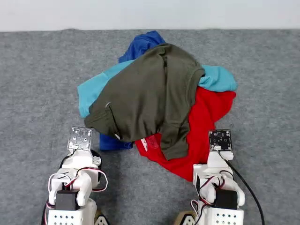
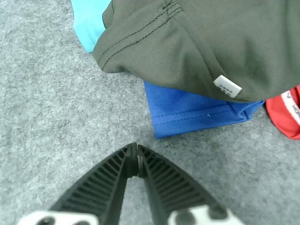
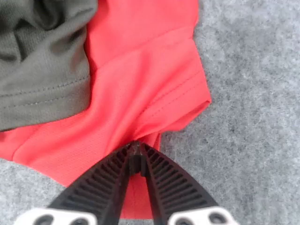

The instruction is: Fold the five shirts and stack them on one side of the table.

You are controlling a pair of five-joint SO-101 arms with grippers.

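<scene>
A grey table cover spans the high view. At its centre is a heap of shirts. An olive-green shirt lies on top and a red shirt spreads out to the lower right. A turquoise shirt shows at left and right, and a royal-blue shirt pokes out at the top. The left gripper, fingers pressed together on nothing, hangs over bare cover near the blue hem. The right gripper, fingers likewise closed, is over the red shirt's edge.
</scene>
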